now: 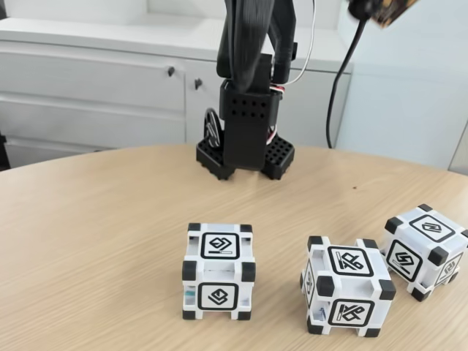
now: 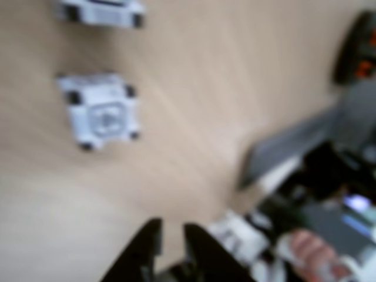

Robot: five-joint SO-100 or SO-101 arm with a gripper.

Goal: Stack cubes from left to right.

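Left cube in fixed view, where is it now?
The left cube stands alone on the table, left of the two touching cubes and in front of the arm base.

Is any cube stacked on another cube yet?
No. In the fixed view the left cube, middle cube and right cube each sit directly on the wooden table.

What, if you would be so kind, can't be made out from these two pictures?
- Gripper: the wrist view is blurred and the bottom edge cuts its fingers off; only a narrow gap shows, so open or shut is unclear.
- Cubes in the wrist view: glyph on one cube is blurred; another cube is cut by the top edge.
- Right cube: in the fixed view, the middle cube hides its near corner.
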